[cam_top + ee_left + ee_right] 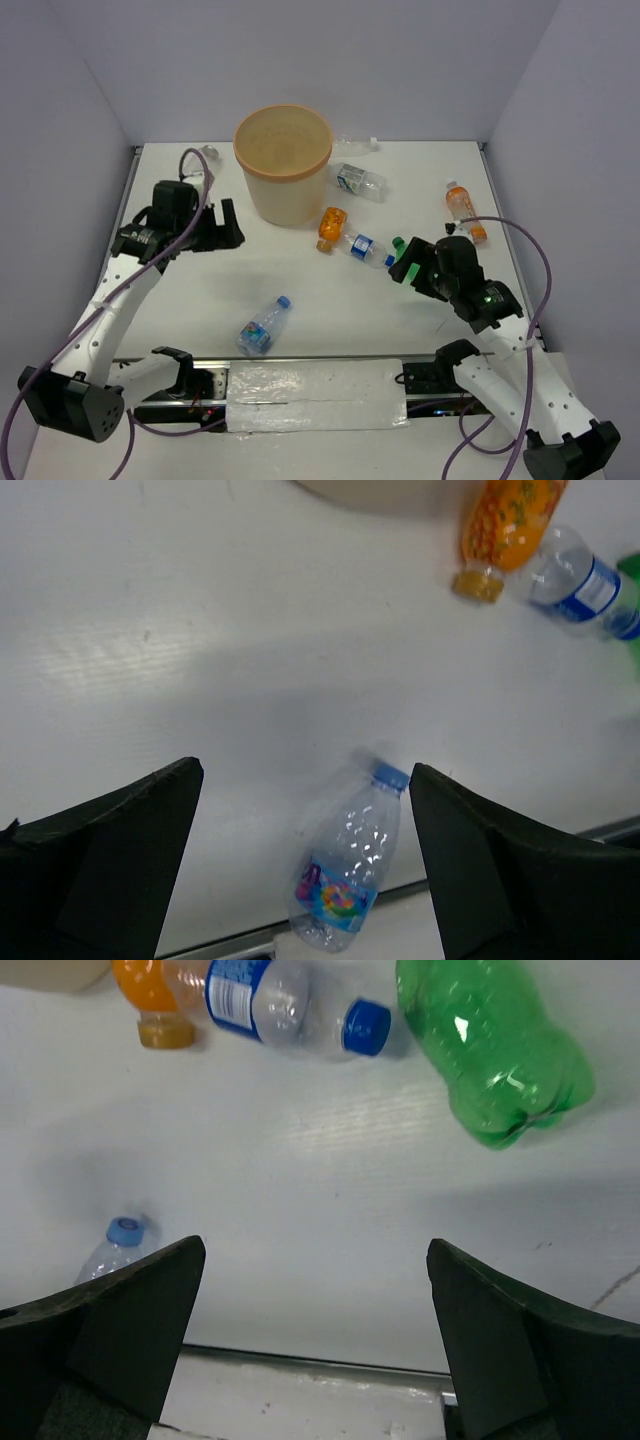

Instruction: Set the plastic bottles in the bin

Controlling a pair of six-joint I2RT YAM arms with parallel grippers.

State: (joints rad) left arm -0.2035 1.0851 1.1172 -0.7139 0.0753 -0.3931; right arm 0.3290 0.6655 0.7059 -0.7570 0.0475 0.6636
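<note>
White table (300, 290), pale walls (350, 60). Left gripper (233, 224) and right gripper (412, 262) are hanging wide, empty. Lying ahead of jaws: two orange bottles (331, 228), one green bottle (490, 1050), four clear bottles (265, 325), perhaps five. Bin (283, 165) is standing beyond left jaws.

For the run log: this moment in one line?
left fingers open, empty | right fingers open, empty | bottles on table | bin upright

High overview; wrists close above table (330, 300)
</note>
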